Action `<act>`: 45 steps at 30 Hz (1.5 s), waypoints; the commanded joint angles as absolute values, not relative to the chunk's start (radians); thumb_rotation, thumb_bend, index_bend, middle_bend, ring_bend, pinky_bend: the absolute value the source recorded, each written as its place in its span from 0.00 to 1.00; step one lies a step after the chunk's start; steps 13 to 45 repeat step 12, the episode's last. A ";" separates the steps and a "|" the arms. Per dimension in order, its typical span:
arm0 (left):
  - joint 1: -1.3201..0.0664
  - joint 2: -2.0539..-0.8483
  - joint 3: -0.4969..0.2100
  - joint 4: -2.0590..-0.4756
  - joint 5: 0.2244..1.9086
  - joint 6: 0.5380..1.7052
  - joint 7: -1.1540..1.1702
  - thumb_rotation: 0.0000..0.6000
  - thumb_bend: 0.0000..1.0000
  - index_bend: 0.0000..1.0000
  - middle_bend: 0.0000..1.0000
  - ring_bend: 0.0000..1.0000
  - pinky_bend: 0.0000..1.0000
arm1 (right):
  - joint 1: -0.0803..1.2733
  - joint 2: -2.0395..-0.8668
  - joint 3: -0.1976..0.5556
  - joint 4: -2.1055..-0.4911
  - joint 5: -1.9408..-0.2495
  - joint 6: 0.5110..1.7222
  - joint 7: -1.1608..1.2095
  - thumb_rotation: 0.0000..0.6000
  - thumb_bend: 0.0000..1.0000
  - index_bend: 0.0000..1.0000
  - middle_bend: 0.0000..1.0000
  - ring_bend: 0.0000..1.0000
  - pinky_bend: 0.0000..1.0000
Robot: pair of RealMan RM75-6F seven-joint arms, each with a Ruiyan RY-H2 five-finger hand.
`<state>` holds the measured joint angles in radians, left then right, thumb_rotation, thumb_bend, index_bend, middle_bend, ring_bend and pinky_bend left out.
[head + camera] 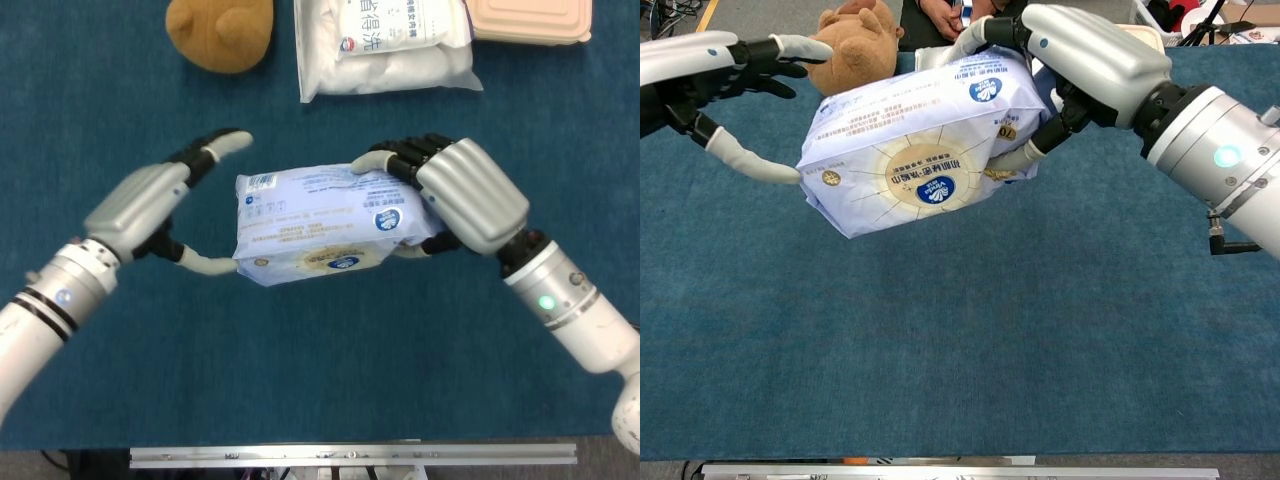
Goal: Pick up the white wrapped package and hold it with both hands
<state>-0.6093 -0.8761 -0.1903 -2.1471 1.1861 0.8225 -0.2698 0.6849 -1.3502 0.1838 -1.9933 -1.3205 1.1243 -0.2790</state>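
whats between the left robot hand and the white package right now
Almost nothing. In the head view only bare blue table cloth shows between the left robot hand and the white package; its thumb tip reaches the package's edge. The right robot hand grips the other end.

The white wrapped package (325, 225) hangs above the blue-carpeted tabletop (320, 370), between the left robot hand (140, 205) and right robot hand (465, 195); far behind lie a brown plush toy (220, 32), a white plastic bag (385, 45) and a beige lidded container (530, 20), left to right.

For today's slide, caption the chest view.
Right hand holds the white package aloft; left hand, fingers spread, touches its end.

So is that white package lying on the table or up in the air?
In the air: the right hand grips the white package above the table.
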 commanded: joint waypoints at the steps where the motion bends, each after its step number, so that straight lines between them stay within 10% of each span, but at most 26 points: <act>1: -0.591 -0.858 -0.186 -2.132 1.196 0.840 -0.284 1.00 0.10 0.00 0.00 0.00 0.09 | 0.672 -1.332 0.177 -2.007 -1.338 1.136 -0.268 1.00 0.48 0.55 0.47 0.56 0.71; 45: -0.573 -0.817 -0.194 -2.111 1.209 0.858 -0.321 1.00 0.10 0.00 0.00 0.00 0.09 | 0.646 -1.298 0.156 -2.027 -1.375 1.148 -0.261 1.00 0.48 0.55 0.47 0.57 0.71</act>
